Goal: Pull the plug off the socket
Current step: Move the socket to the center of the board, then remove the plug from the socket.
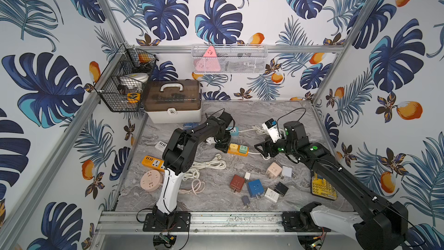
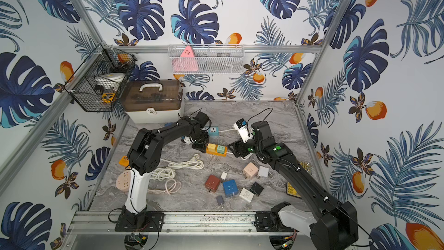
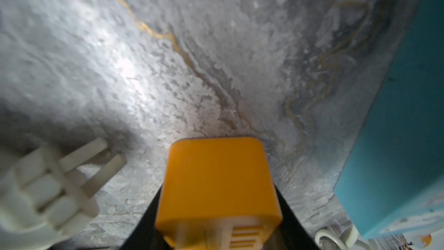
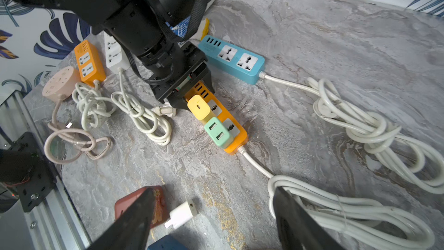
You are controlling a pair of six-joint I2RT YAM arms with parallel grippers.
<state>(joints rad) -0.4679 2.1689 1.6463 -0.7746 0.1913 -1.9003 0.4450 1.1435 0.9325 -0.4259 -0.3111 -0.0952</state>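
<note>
- My left end effector (image 4: 193, 94) is clamped across the left end of the orange power strip (image 4: 236, 144), which lies mid-bench (image 1: 276, 111)
- The yellow plug (image 4: 199, 107) stands seated in the strip just beside those fingers, with the green plug (image 4: 217, 132) touching it on the right
- My right end effector (image 4: 216, 222) hovers right of the strip, fingers well apart and holding nothing, over a coiled white cable (image 4: 336, 208)
</note>
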